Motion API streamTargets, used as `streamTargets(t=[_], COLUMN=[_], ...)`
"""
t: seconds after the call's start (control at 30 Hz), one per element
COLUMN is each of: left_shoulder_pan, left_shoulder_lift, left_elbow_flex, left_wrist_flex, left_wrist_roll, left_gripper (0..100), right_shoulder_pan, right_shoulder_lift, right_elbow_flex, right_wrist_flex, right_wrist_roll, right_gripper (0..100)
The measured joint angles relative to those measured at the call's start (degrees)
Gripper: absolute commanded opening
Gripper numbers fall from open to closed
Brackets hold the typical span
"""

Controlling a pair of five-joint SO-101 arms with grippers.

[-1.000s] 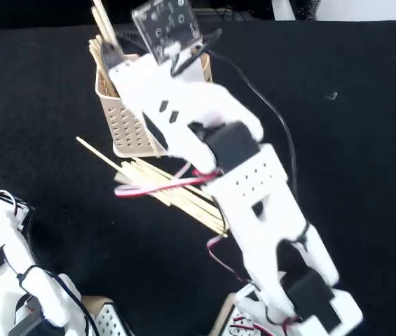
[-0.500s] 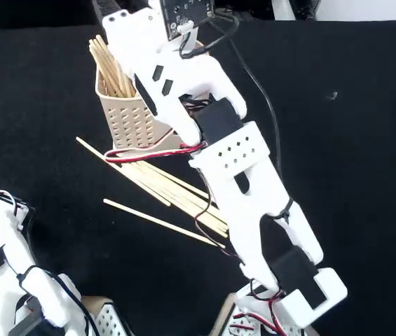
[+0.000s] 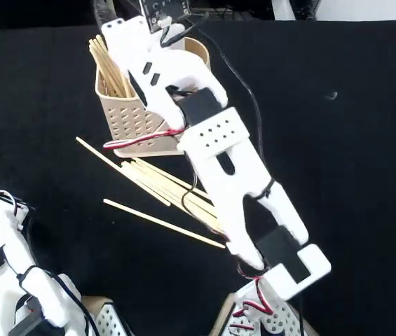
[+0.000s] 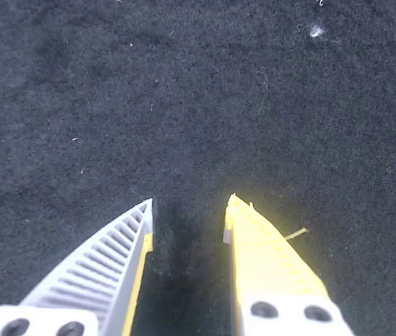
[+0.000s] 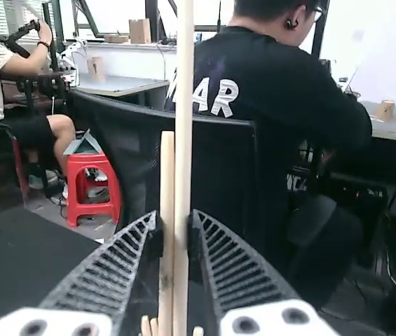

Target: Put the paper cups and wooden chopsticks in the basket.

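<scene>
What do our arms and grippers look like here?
Right arm: white shell, black servos, perforated plate, red and black cables. Left arm: white, black cables. Left gripper: one yellow finger, one white ribbed. Right gripper: both fingers dark grey, ribbed.

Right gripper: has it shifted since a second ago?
Yes. The right gripper has moved toward the far edge of the table, judged against the basket.

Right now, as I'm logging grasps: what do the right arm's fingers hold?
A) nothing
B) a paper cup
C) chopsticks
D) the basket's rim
C: the right wrist view shows the fingers closed on two chopsticks standing between them.
</scene>
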Motion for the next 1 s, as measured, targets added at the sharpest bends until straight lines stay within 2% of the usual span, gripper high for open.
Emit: streamTargets(t=[0.33, 0.47, 0.67, 1.0], left_shoulder_pan=[0.00, 0.00, 0.00, 0.00], left_shoulder_lift=[0.00, 0.00, 0.00, 0.00], left_elbow_flex=[0.00, 0.00, 0.00, 0.00], left_wrist_flex=[0.00, 0.00, 0.00, 0.00], left_wrist_roll=[0.00, 0.00, 0.00, 0.00], left_gripper=[17, 17, 17, 17], right_shoulder_pan=[-0.18, -0.09, -0.09, -0.09], right_shoulder_lift=[-4.40, -8.70, -14.51, -32.88], right_elbow_flex=[16.79, 23.38, 31.12, 45.10], right_wrist_flex=[-0.18, -3.43, -5.54, -4.92], right_wrist_roll=[0.00, 0.00, 0.00, 0.00], right_gripper=[1.1, 1.7, 14.9, 11.9])
